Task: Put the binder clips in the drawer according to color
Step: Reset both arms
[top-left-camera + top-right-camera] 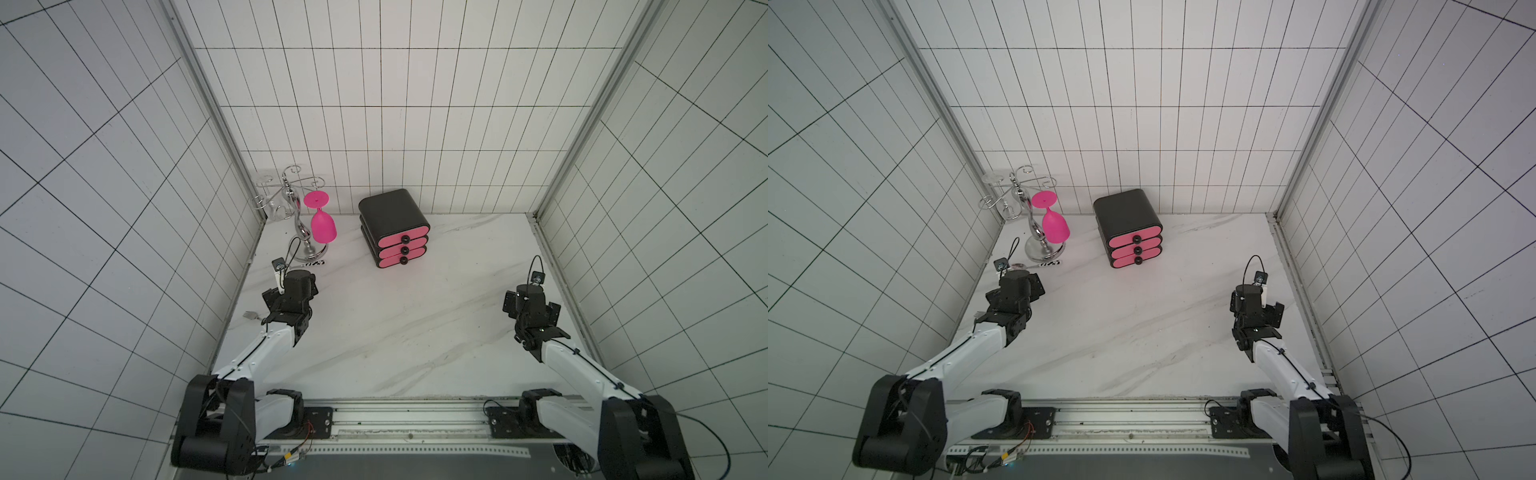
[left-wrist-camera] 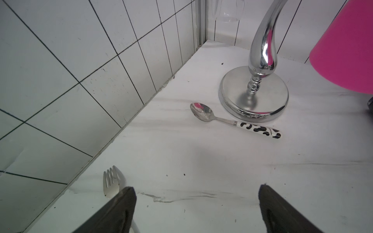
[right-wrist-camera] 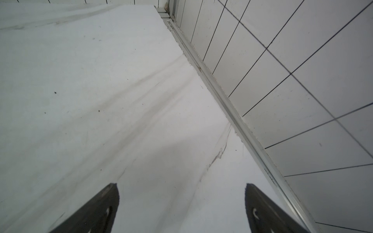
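Observation:
The drawer (image 1: 395, 228) (image 1: 1127, 226) is a black chest standing at the back middle of the marble table, its three pink fronts all shut. No binder clips show in any view. My left gripper (image 2: 196, 191) is open above bare table near the left wall, with nothing between its fingers. My right gripper (image 3: 181, 187) is open too, and empty, over bare table close to the right wall's rail. In both top views the finger plates show beside the two wrists (image 1: 291, 291) (image 1: 530, 305).
At the back left stands a silver glass rack (image 1: 305, 232), from which a pink goblet (image 1: 323, 226) and a clear glass (image 1: 270, 208) hang. A spoon with a cow-pattern handle (image 2: 232, 121) lies by the rack's base. A fork (image 2: 110, 183) lies by the left wall, partly under a left finger.

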Robot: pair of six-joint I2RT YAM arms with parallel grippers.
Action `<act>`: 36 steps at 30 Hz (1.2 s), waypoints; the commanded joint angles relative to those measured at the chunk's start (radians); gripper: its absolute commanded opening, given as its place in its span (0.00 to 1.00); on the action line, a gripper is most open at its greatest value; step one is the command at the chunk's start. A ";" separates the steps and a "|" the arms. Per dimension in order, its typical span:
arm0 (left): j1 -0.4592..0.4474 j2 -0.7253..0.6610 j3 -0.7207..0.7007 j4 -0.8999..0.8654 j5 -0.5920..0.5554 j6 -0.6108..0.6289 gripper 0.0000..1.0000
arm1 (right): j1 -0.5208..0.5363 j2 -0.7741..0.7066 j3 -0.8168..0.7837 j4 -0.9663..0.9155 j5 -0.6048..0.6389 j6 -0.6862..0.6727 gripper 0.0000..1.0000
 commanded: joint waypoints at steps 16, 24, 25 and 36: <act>0.087 0.371 -0.099 0.817 0.279 0.180 0.99 | -0.157 0.423 0.053 0.644 -0.257 -0.079 0.98; 0.084 0.342 -0.074 0.717 0.233 0.153 0.98 | -0.152 0.419 0.042 0.663 -0.255 -0.084 0.99; 0.084 0.339 -0.073 0.712 0.234 0.150 0.98 | -0.153 0.419 0.042 0.662 -0.255 -0.084 0.98; 0.083 0.343 -0.075 0.718 0.232 0.154 0.98 | -0.154 0.425 0.052 0.653 -0.264 -0.084 0.98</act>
